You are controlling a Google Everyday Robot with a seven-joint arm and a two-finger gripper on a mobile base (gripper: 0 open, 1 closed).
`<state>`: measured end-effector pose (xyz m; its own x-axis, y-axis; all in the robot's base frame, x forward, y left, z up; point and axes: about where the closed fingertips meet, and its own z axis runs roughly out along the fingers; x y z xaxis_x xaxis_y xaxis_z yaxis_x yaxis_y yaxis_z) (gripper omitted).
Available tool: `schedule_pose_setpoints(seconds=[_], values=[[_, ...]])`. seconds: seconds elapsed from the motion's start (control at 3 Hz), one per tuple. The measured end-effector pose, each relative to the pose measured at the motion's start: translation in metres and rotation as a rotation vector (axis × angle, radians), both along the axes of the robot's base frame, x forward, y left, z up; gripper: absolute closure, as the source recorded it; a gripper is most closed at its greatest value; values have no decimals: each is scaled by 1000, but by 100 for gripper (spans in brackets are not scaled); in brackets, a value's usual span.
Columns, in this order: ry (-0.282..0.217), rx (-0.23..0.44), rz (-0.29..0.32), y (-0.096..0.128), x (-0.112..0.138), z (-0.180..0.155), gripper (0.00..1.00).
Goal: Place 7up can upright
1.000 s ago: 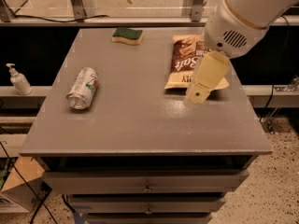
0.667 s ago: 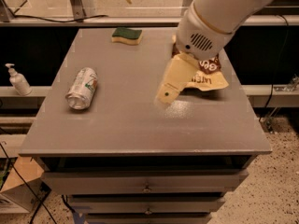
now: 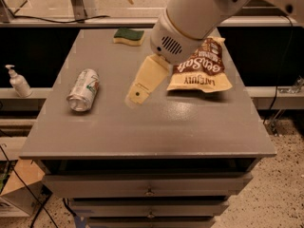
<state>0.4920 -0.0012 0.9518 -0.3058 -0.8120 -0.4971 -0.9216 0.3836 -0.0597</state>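
Observation:
The 7up can [image 3: 84,89] lies on its side on the left part of the grey table [image 3: 147,127], its shiny metal end facing the front. My gripper [image 3: 137,96] hangs from the white arm above the middle of the table, to the right of the can and apart from it. It holds nothing that I can see.
A brown chip bag [image 3: 202,68] lies on the right of the table, partly behind my arm. A green and yellow sponge [image 3: 128,35] sits at the back edge. A white pump bottle [image 3: 18,81] stands on a shelf to the left, off the table. Drawers sit below the table top.
My arm and gripper have swung left, from over the chip bag to the middle of the table, closer to the can. The can has not moved.

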Motion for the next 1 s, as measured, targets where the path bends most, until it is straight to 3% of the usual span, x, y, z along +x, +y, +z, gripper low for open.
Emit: schedule_pose_setpoints(seconds=[0.33,0.67,1.0], values=[[15,20,-22,-8,2,-1,0],[37,78,-38,13,13,-7,0],[71,164,-61,49,26,-13,0]])
